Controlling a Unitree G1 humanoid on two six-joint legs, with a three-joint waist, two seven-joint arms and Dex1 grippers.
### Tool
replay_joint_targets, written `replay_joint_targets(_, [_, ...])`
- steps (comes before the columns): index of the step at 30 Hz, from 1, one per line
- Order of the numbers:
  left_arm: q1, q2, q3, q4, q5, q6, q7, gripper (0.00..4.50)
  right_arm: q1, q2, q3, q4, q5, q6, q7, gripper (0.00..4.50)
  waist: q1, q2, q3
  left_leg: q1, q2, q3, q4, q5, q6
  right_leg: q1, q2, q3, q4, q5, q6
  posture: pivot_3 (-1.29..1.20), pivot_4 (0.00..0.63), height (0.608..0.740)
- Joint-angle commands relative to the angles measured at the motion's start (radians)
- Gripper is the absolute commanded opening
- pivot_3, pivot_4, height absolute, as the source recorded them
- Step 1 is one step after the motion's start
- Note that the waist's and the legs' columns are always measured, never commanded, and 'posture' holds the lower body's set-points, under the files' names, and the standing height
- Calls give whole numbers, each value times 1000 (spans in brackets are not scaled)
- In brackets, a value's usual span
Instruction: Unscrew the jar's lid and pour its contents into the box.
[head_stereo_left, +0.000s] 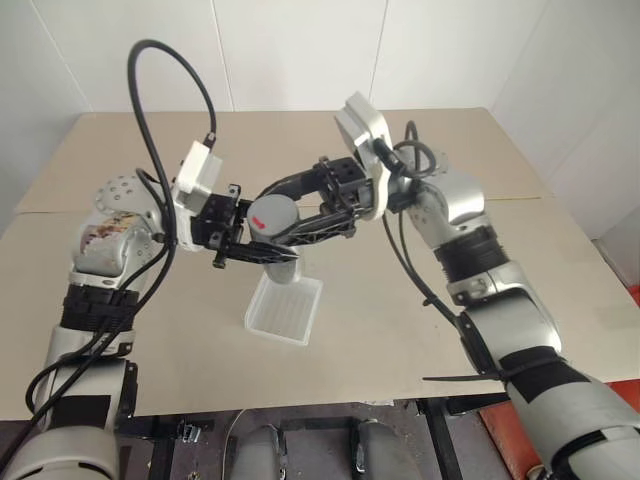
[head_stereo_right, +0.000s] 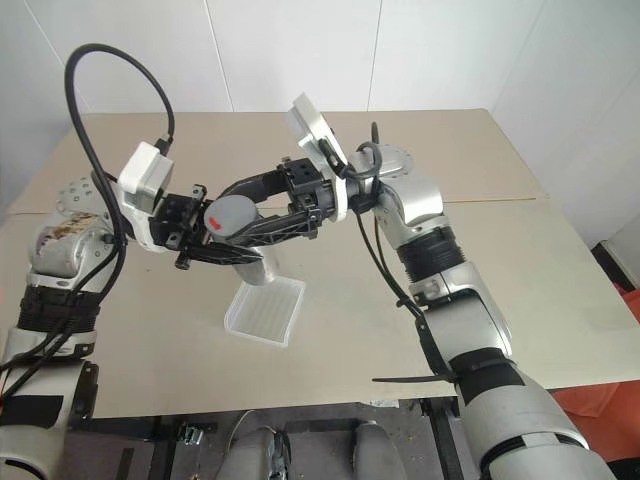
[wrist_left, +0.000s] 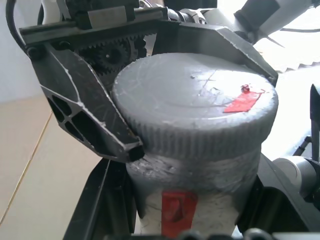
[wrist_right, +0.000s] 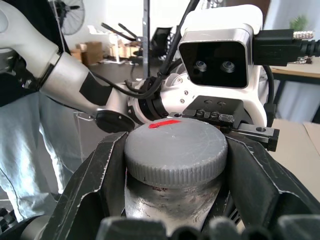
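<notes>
Counter (head_stereo_left: 420, 300): beige, two slabs meeting in a seam that runs left to right, pale walls behind the far edge.

Box (head_stereo_left: 285, 310): translucent white tray, ribbed bottom, resting flat on the counter near the middle, toward the near edge. It sits directly below the raised jar, not touching it. It is empty.

Jar (head_stereo_right: 250, 262): held in the air above the box, between the two arms, roughly upright with a slight tilt. Silvery sides, a red patch on the wall just under the cap in the left wrist view. Contents cannot be made out through the sides.

Lid (head_stereo_left: 272, 213): grey, ribbed rim, red mark on top, seated on the jar.

Left claw (head_stereo_left: 262, 252): comes in from the left, fingers pressed against the jar's body below the lid, one on each side, pinching it.

Right claw (wrist_right: 175, 165): comes in from the right, pointing back toward the left arm. Its black fingers (wrist_left: 90, 120) stand on either side of the lid; in the right wrist view they flank the ribbed rim closely. Whether they actually press on the lid or stand just off it cannot be told.

A person in pale trousers (wrist_right: 25, 160) stands off to the left.
</notes>
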Motion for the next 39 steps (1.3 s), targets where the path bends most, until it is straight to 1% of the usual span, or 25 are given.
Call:
replay_joint_targets(1, [5,12,25,-26,-29,0,-14,2036,-33,9,-47,24,-12,-34,54,3816,6,0,0,0,0,0,0,0,0,0,0,0,0,0,0,0,150,740])
replay_joint_targets(2, [6,14,28,-14,-24,-1,-8,2036,-19,-2,-66,4,-14,-30,27,4239,11,0,0,0,0,0,0,0,0,0,0,0,0,0,0,0,150,740])
replay_joint_targets(3, [5,15,31,-1,-18,-1,1,2036,0,-17,-83,-26,-12,-23,1,4472,15,0,0,-1,0,0,0,0,0,0,0,0,0,0,0,0,150,740])
replay_joint_targets(5, [2,17,32,29,-4,-3,16,2036,50,-49,-115,-118,-2,2,-49,4472,23,0,0,-2,0,0,0,0,0,0,-1,-2,0,0,0,0,150,740])
replay_joint_targets(8, [-9,12,36,85,22,-14,56,2036,146,-102,-154,-314,12,79,-148,4472,31,0,0,-3,-1,-1,1,0,0,0,-1,-3,0,0,1,0,150,740])
replay_joint_targets(10, [-17,6,45,121,32,-18,80,2036,219,-132,-179,-460,21,140,-244,4472,29,0,0,-4,-1,-1,1,0,0,-1,-1,-3,0,0,1,0,150,740])
replay_joint_targets(13, [-24,-3,48,149,39,-26,94,2036,286,-133,-171,-638,-7,226,-418,4472,23,0,0,-5,0,-1,0,1,-1,-2,-1,-3,0,0,1,0,150,740])
replay_joint_targets(16, [-25,-10,44,151,41,-24,95,2036,301,-94,-138,-731,-37,311,-580,4472,10,0,0,-5,0,-1,0,1,-2,-3,0,-3,0,1,1,0,150,740])
replay_joint_targets(19, [-24,-14,38,143,44,-21,85,2036,297,-36,-103,-738,-84,323,-681,4472,7,0,0,-4,0,-1,0,1,-2,-3,0,-2,0,0,1,0,150,740])
replay_joint_targets(26, [-28,-8,34,127,45,-14,66,2036,251,47,-62,-635,-141,311,-746,4472,16,0,0,-5,-1,-2,1,1,-2,-2,-1,-3,0,1,1,0,150,740])
replay_joint_targets(32, [-19,0,37,105,40,-3,62,2036,216,83,-51,-536,-178,285,-733,4472,12,0,0,-5,-1,-3,0,1,-1,-2,0,-3,0,1,1,0,150,740])
replay_joint_targets(36, [-13,10,41,94,38,1,62,2036,201,76,-57,-485,-190,262,-716,4472,12,0,0,-6,-1,-3,0,1,-1,-2,0,-4,0,1,1,0,150,740])
replay_joint_targets(39, [-9,21,46,90,36,1,62,2036,197,50,-82,-467,-187,252,-699,4472,12,0,0,-6,-1,-4,0,1,-1,-2,0,-4,0,1,1,0,150,740])
